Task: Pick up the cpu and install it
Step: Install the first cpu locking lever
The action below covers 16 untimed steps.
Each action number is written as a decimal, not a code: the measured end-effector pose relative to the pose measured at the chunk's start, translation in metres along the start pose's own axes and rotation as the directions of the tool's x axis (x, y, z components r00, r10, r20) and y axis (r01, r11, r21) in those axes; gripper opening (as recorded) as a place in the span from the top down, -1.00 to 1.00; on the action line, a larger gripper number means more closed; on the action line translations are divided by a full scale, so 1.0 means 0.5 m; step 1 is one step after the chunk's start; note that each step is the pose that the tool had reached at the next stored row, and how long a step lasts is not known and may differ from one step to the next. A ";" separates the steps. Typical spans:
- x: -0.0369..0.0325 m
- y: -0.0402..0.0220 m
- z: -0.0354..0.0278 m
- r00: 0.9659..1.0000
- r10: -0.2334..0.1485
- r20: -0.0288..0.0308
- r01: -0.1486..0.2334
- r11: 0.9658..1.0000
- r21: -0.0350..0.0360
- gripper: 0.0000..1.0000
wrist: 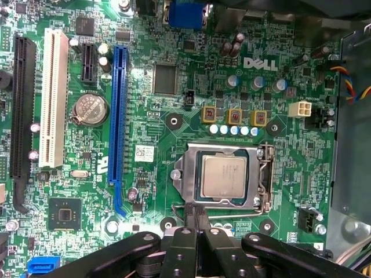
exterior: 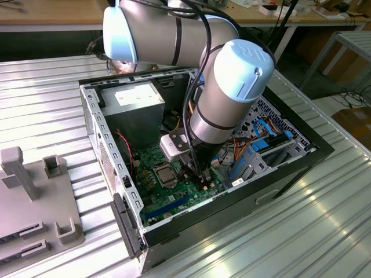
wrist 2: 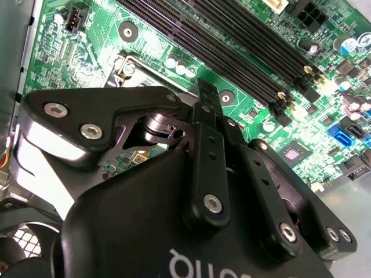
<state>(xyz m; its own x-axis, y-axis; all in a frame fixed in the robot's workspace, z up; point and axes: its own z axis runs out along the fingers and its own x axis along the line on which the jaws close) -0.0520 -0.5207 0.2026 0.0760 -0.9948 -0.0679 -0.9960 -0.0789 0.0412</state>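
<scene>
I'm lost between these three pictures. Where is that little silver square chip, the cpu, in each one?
Exterior view: the cpu sits in its socket, to the exterior view's left of the gripper.
First wrist view: the cpu lies in the socket, just past the gripper's tips.
Second wrist view: hidden behind the gripper.
Shared landmark: the green circuit board.

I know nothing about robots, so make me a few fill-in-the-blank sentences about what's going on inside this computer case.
1. The small square silver-grey cpu sits in the metal ____ on the green circuit board.
2. The black hand has its fingers pressed ____.
3. The round silver coin battery lies between the white slot and the long ____ slot.

Missing words: socket; together; blue
</scene>
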 end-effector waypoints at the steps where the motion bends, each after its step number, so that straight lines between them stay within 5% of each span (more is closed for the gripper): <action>1: 0.000 -0.002 0.000 1.000 0.000 0.000 0.000 1.000 0.000 0.79; 16: 0.001 -0.010 0.006 1.000 -0.004 -0.001 0.004 1.000 -0.001 0.79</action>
<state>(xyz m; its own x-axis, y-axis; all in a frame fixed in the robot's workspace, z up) -0.0472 -0.5207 0.1995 0.0802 -0.9945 -0.0671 -0.9957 -0.0831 0.0417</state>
